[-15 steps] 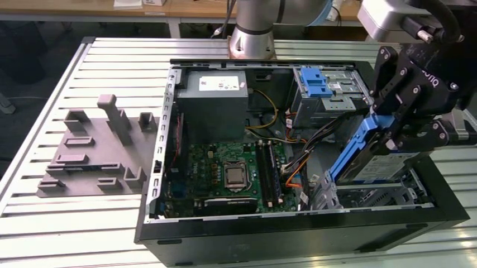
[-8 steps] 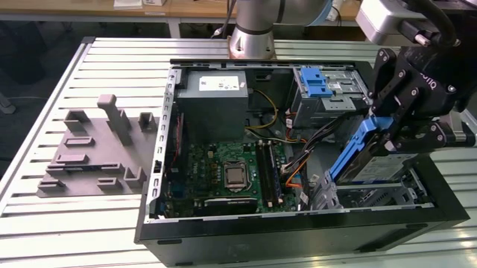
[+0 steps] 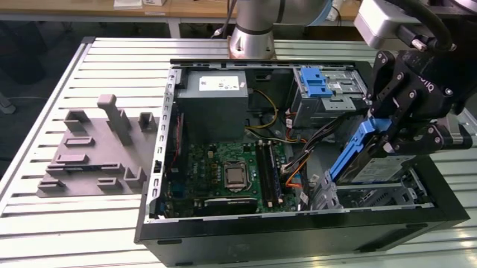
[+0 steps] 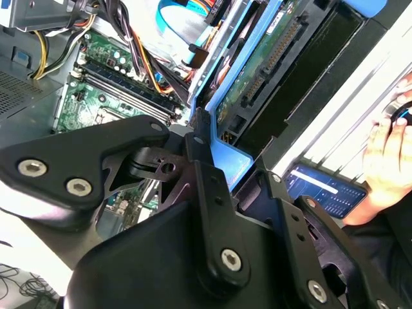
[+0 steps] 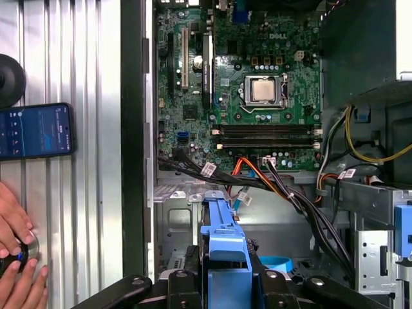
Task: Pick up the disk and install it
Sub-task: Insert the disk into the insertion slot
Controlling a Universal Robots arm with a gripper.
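Note:
The disk is a flat silver drive with a blue rail along its edge. It hangs tilted on edge over the metal drive bay, at the near corner of the open computer case on the exterior view's right. My gripper is shut on the disk from above. In the first wrist view the blue rail sticks out between the black fingers, above the bay's sheet metal. In the second wrist view the disk's circuit-board underside shows beyond my gripper.
The black case lies open on a slatted table, holding a green motherboard, a grey metal box, a blue latch piece and loose cables beside the bay. A grey fixture lies outside. A phone and a person's hand rest on the table.

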